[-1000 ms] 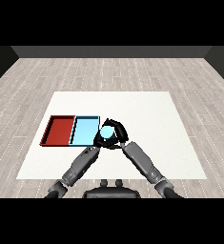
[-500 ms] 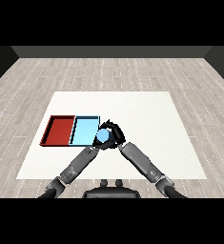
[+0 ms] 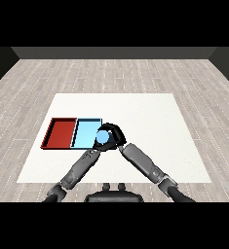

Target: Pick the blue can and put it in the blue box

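Can (image 3: 102,138), blue, probably light, rigid and smooth-sided, best gripped around its middle, sits in the curled right hand (image 3: 112,134) over the blue tray's (image 3: 85,132) near right edge; left hand's (image 3: 94,151) fingers cannot be made out.

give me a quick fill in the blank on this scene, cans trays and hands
The right hand is curled round the ____ can.
The red tray lies to the ____ of the light blue tray in the head view.
The can is held at the light blue tray's ____ edge.
Both trays lie on a ____ table.

Missing words: blue; left; right; white
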